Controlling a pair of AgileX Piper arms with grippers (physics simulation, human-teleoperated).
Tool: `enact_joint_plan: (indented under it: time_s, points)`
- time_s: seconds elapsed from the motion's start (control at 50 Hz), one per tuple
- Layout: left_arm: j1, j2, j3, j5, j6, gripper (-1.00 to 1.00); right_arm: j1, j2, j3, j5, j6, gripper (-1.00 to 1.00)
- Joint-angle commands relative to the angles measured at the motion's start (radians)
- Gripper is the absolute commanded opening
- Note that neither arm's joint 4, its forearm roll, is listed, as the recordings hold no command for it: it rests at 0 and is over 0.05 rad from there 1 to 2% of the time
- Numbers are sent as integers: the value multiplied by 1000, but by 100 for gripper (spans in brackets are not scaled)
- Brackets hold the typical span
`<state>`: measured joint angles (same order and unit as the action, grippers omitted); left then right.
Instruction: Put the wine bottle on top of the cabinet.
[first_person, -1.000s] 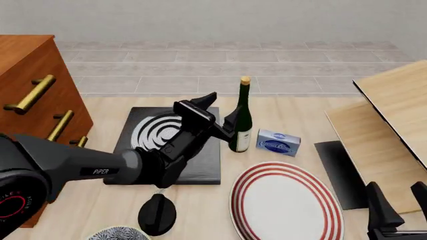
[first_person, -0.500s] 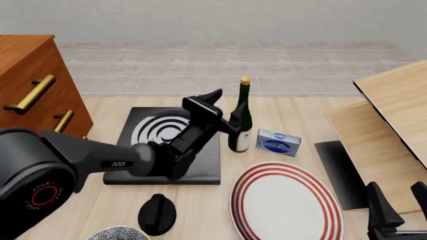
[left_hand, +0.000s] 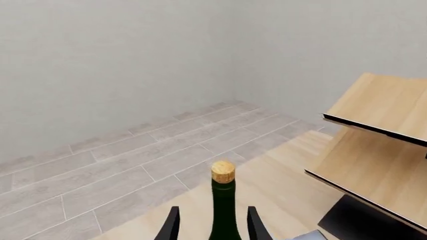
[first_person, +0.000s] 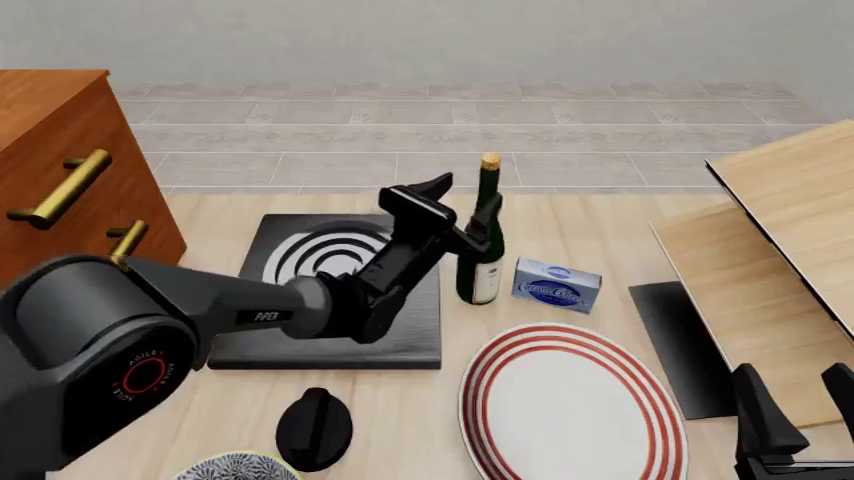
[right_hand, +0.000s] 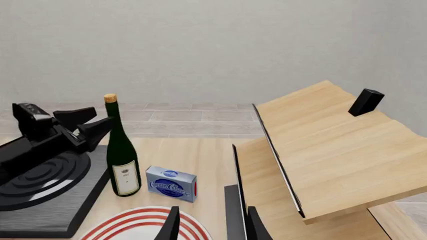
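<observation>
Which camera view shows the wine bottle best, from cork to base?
The right wrist view: the whole bottle stands clear, label included. In the front view the left pincer covers part of it. The left wrist view shows only its cork and neck between the fingers.

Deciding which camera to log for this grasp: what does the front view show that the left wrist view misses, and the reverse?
Only the front view shows the cabinet, the striped plate and the bottle's label. Only the left wrist view shows the open left end effector straddling the neck. Both show the wine bottle, its cork and the pale boards.
</observation>
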<state>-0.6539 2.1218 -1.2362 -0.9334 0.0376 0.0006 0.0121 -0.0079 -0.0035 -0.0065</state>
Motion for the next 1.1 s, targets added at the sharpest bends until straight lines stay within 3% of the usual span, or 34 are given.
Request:
enact_joint_plan:
  time_s: [0.02,0.84,1.1]
  points:
    - [-9,42,-43,7,0,100,0,0,0,0,0,100]
    - [10,215,-255,75,11,100,0,0,0,0,0,100]
    - [16,307,-392,149,13,100,0,0,0,0,0,100]
